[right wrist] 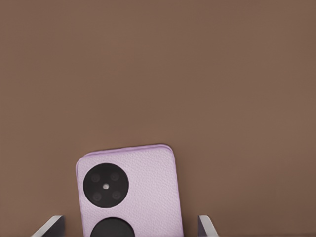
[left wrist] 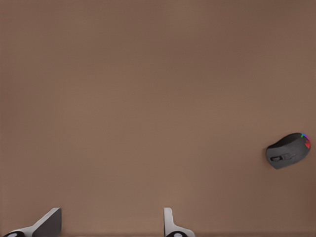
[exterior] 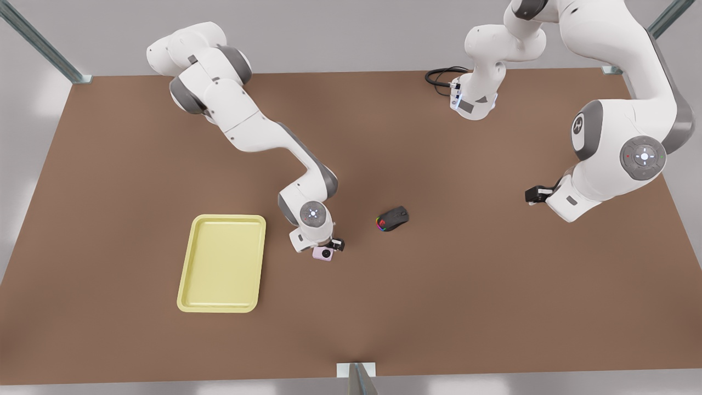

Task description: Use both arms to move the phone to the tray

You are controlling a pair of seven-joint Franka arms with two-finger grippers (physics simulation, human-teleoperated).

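**White arms, grey joints, black grippers**

Both arms (exterior: 247, 123) are glossy white shells with rounded segments and dark grey bands at the joints. Round grey caps with small white lights sit on the wrists. A black cable (exterior: 439, 77) loops at one base. Fingertips (left wrist: 47, 224) look pale grey.

Right pincer (exterior: 327, 248) at phone (exterior: 323, 253), beside tray (exterior: 186, 285); mouse (exterior: 392, 219) apart.

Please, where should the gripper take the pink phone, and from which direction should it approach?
Probably across the two long side edges, coming straight down from above. The phone lies flat on the table, so only its thin edges offer opposing faces. The right gripper is above it, fingers open on either side. The left gripper waits, open, over bare table.
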